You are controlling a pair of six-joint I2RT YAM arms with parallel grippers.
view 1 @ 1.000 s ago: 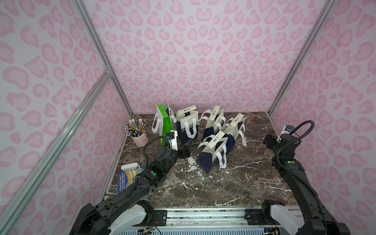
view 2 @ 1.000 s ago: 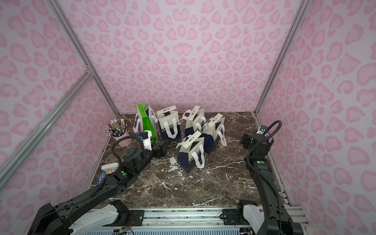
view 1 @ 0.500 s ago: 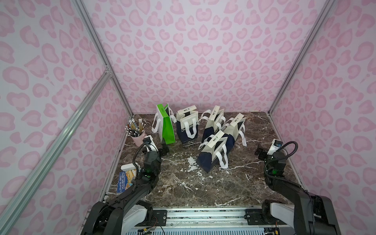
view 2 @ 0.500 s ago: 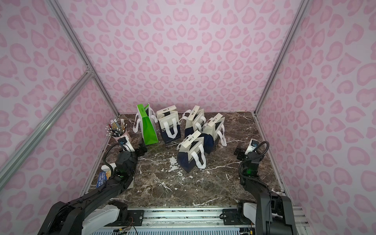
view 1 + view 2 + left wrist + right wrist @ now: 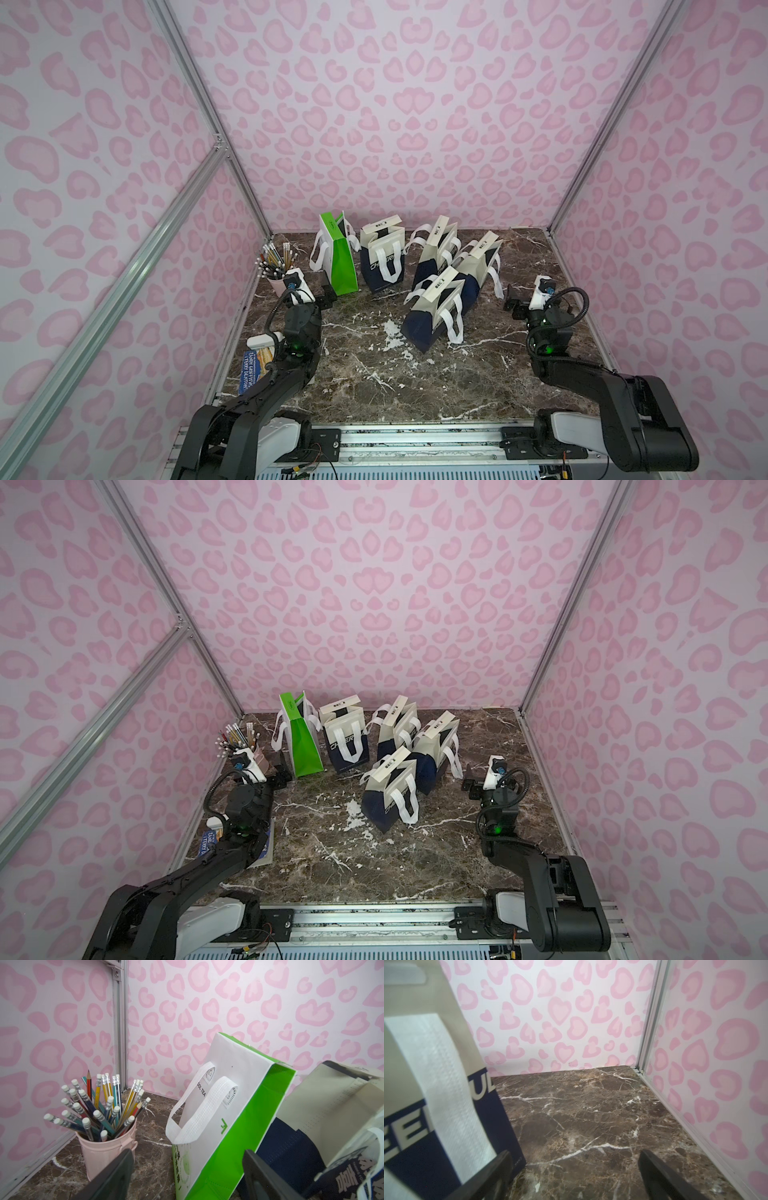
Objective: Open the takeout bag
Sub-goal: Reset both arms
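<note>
Green takeout bag (image 5: 343, 266), standing, long axis running near-to-far, just far-right of the released left pincer (image 5: 326, 291); released right pincer (image 5: 513, 300) well apart, rightward.

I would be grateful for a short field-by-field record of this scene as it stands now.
Surface: dark marble tabletop
Bags: one green and white takeout bag, four navy and cream bags, all with white handles
Green bag position: upright, back left, next to the pencil cup
Left end effector: open, empty, raised near the green bag
Right end effector: open, empty, close beside a navy and cream bag
Other: book at the table's left edge
</note>
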